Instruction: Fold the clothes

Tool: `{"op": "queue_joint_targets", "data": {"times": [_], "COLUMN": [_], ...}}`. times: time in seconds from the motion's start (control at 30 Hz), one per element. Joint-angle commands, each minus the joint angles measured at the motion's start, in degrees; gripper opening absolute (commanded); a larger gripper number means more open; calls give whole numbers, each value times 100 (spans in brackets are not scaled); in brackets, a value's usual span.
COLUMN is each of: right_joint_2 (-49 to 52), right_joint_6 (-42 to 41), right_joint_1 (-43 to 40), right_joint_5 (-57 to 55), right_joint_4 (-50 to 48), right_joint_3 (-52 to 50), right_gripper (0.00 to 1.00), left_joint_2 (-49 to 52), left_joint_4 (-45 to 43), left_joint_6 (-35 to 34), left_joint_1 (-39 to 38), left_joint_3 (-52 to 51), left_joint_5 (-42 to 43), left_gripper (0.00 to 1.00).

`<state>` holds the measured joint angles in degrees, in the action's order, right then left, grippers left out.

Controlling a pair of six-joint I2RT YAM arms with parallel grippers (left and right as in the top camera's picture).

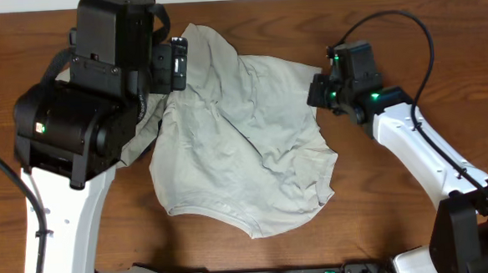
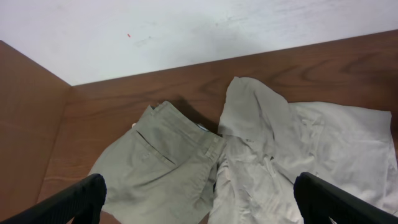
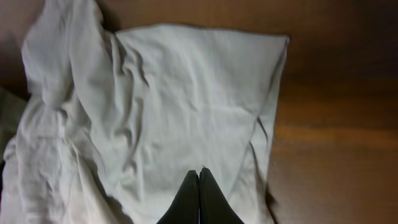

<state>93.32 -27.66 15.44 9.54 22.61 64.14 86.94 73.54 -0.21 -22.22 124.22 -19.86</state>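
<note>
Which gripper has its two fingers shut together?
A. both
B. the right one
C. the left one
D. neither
B: in its wrist view the right gripper has its fingers pressed together over the T-shirt, while the left gripper shows its fingers wide apart.

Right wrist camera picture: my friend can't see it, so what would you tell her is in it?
A big, pale, wrinkly T-shirt lies spread over a brown wooden table, bunched up on the left. At the bottom middle, the right gripper has its two black fingers pressed together over the shirt; whether they pinch any cloth cannot be seen.
</note>
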Motion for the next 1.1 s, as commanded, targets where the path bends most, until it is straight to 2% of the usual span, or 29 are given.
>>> {"op": "queue_joint_targets", "data": {"times": [0.0, 0.03, 0.17, 0.3, 0.47, 0.73, 0.8, 0.9, 1.07], "right_joint_2": [81, 131, 496, 1121, 1646, 1641, 1554, 1224, 304], "right_joint_6": [437, 461, 457, 201, -26, -35, -9, 107, 363], "right_joint_1": [24, 87, 448, 761, 855, 837, 791, 654, 382], "right_joint_5": [791, 802, 763, 680, 769, 870, 872, 868, 824], "right_joint_4": [352, 575, 1121, 1128, 885, 758, 774, 833, 935], "right_joint_3": [35, 33, -7, -24, -24, -13, -11, -11, -7], "right_gripper": [11, 20, 41, 45, 40, 17, 8, 1, 1], "left_joint_2": [-11, -11, -11, -11, -11, -11, -11, -11, -11], "left_joint_4": [22, 22, 22, 24, 79, 83, 81, 81, 81], "left_joint_6": [-57, -57, -57, -57, -57, -57, -57, -57, -57], "left_joint_1": [2, 2, 2, 2, 2, 2, 2, 2, 2], "left_joint_3": [87, 87, 87, 87, 87, 87, 87, 87, 87], "left_joint_5": [-50, -50, -50, -50, -50, -50, -50, -52, -50], "left_gripper": [98, 98, 98, 98, 98, 98, 98, 98, 98]}}
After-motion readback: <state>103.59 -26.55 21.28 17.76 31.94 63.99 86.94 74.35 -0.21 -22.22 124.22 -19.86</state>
